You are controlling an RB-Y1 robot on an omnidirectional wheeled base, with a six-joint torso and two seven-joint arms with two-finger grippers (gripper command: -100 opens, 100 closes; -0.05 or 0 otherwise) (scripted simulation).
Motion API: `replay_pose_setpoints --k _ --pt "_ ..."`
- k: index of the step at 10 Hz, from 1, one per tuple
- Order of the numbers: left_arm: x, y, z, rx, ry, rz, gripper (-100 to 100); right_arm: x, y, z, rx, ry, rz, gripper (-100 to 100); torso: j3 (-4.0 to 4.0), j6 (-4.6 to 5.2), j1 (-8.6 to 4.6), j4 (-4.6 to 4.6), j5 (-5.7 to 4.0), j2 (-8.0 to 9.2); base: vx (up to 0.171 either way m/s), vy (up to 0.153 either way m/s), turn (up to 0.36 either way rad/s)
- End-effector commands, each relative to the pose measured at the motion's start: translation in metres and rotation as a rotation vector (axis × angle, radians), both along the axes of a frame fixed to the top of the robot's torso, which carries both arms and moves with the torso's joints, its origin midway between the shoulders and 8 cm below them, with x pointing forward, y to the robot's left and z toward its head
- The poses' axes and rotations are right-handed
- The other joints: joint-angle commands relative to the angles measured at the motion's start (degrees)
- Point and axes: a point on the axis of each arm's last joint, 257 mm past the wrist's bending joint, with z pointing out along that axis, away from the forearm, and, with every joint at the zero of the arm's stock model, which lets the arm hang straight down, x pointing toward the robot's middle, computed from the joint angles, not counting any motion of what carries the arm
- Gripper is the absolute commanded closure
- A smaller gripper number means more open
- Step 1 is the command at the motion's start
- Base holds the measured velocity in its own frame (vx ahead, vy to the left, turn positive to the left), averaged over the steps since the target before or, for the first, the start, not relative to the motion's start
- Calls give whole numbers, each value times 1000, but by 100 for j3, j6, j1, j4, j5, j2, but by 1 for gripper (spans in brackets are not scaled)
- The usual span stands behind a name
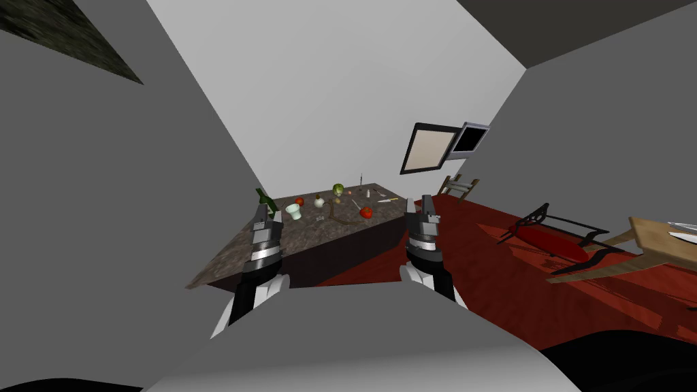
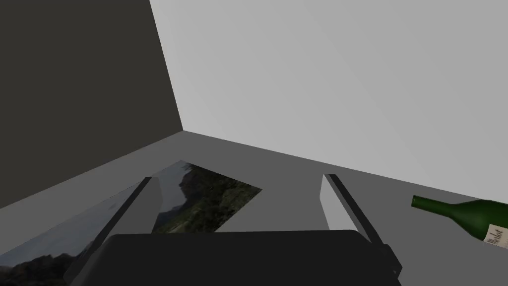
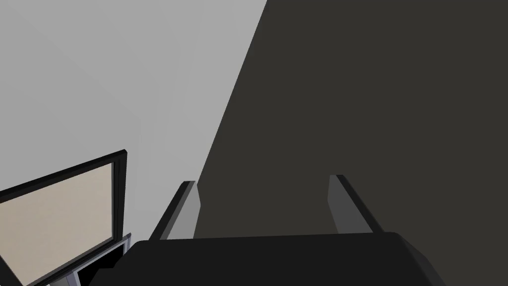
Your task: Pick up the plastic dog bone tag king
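Note:
A stone-topped table (image 1: pixel 272 248) stands ahead of me against the wall, with several small things on it. Among them a tiny grey piece (image 1: pixel 320 219) lies near the middle; it may be the dog bone tag, but it is too small to tell. My left gripper (image 1: pixel 261 212) hovers over the table's near left part, open and empty (image 2: pixel 239 179). A standing green bottle (image 2: pixel 466 218) is just beyond it. My right gripper (image 1: pixel 423 204) is raised off the table's right end, open with nothing between its fingers (image 3: pixel 264 181).
On the table are a pale green cup (image 1: pixel 294 211), a red tomato (image 1: pixel 366 211), a green round fruit (image 1: pixel 338 189) and a knife (image 1: pixel 386 200). To the right, on the red floor, stand a black-framed red lounger (image 1: pixel 551 238), a wooden table (image 1: pixel 663 241) and a wooden chair (image 1: pixel 457 186).

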Motion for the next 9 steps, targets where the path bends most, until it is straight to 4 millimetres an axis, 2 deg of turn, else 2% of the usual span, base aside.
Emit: replay_pose_setpoints --k 1,5,6,8,9 --pt "7 -3 -4 25 23 -20 -100 0 0 0 0 0 0 0 0 0 0 0 0 0 -3 4 -20" --pt "39 -6 -25 77 128 -70 -100 0 0 0 0 0 0 0 2 1 10 1 2 4 -13 16 -38" --pt "40 -5 -26 76 132 -69 -100 0 0 0 0 0 0 0 2 1 10 1 2 4 -14 15 -20" --pt "61 -2 -39 88 194 -81 -100 0 0 0 0 0 0 0 3 1 8 1 2 5 -19 18 -48" --pt "62 -2 -42 86 206 -80 -100 0 0 0 0 0 0 0 3 2 10 1 2 5 -15 19 -24"
